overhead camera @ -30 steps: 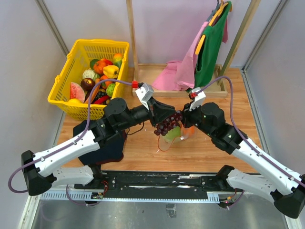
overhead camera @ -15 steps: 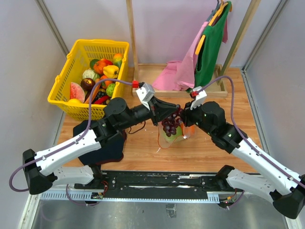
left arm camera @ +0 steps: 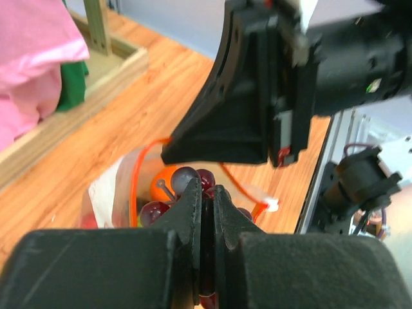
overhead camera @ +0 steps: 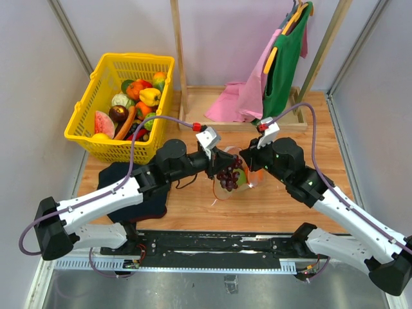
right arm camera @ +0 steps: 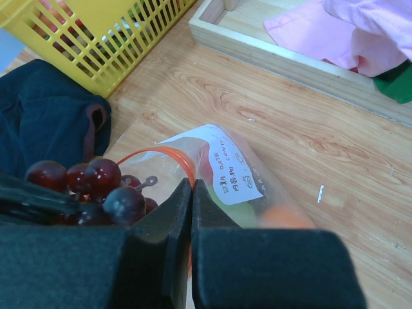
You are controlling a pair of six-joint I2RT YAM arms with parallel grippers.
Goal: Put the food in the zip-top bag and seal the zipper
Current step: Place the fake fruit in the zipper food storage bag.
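Grapes lower than a second ago, now at bag mouth, table centre.
Bunch appears to hang long axis near vertical, tip down.
Left claw pinching grapes.
Right claw pressed together on zipper, propping mouth open.
Advice: sink bunch past rim before release; hold rim taut.

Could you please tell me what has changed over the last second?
The left gripper, shut on the grapes, lowered them into the mouth of the zip-top bag. The right gripper kept pinching the bag's rim; the yellow basket stayed put.
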